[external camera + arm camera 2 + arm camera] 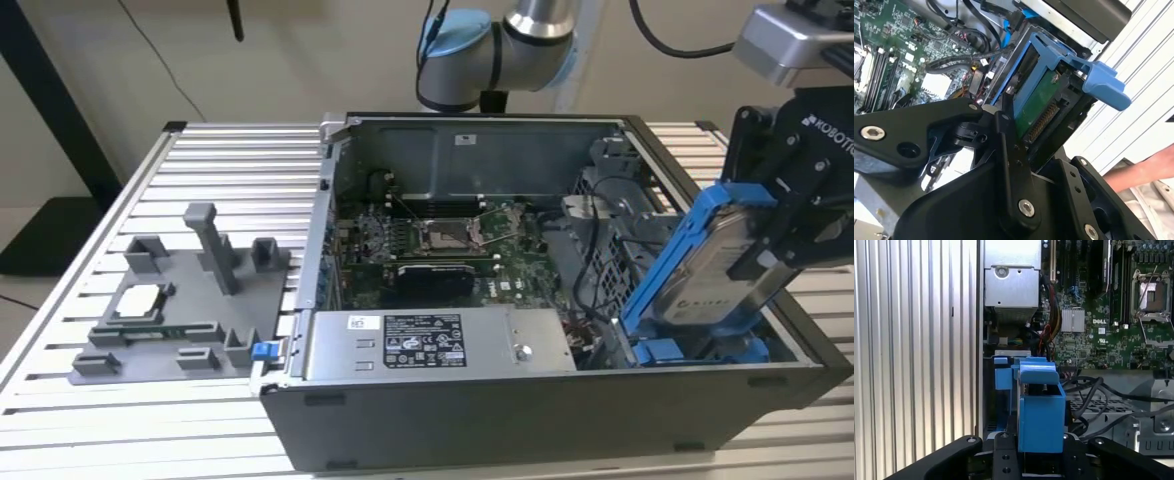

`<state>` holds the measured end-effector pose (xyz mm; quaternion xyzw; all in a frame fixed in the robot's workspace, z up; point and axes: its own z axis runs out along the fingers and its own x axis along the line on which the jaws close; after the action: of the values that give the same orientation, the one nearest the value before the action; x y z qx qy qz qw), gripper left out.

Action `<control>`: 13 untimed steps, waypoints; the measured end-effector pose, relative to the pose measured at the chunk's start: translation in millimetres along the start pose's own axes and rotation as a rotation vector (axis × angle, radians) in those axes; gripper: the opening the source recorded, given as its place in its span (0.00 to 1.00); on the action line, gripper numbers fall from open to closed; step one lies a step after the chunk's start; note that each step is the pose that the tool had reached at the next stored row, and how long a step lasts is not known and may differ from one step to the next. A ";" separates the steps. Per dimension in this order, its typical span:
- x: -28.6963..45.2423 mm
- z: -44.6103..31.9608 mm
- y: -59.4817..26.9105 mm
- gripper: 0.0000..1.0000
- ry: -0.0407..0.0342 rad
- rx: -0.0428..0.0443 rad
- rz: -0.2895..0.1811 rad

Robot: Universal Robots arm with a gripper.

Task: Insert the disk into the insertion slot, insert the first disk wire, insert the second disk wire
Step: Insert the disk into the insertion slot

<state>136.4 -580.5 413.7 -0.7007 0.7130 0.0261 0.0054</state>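
Gripper: black two-finger gripper [766, 238] is clamping partly closed on the disk, a finger on each flat face, as both wrist views are showing [1040, 131] [1038, 444].
Disk: flat silver hard drive with white-grey label in bright blue plastic carrier frame [707, 272] is hanging tilted, upper end leaning toward the exterior view's right; green circuit underside is showing in the second wrist view [1037, 113], blue end tab in the first wrist view [1041, 412].
Disk location: lower end is sitting at the mouth of the insertion slot, most of the body sticking out above it.
Insertion slot: grey metal drive-cage bay with blue plastic guides [694, 352] is lying in the near corner of the open dark-grey computer case [534, 425], at the exterior view's right.
Case interior: green motherboard [447, 245] is lying flat; silver labelled power supply box [441, 345] is sitting just beside the cage.
Table: ribbed aluminium table [80, 425] is carrying the case and a grey plastic parts fixture [174, 300].
Person: a bare hand [1146, 170] is resting near the case edge.
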 end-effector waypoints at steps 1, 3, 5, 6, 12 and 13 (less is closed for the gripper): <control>0.0 0.6 -0.1 0.00 -0.0003 0.0000 0.000; 0.1 1.7 -0.2 0.00 -0.0009 0.0000 0.000; 0.1 3.0 -0.3 0.00 -0.0017 0.0000 0.000; 0.2 3.6 -0.5 0.00 -0.0019 0.0000 0.000; 0.3 7.4 -1.0 0.00 -0.0038 0.0000 0.000; 0.3 8.3 -1.1 0.00 -0.0044 0.0000 0.000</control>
<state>137.2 -580.5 405.4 -0.7006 0.7130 0.0276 0.0069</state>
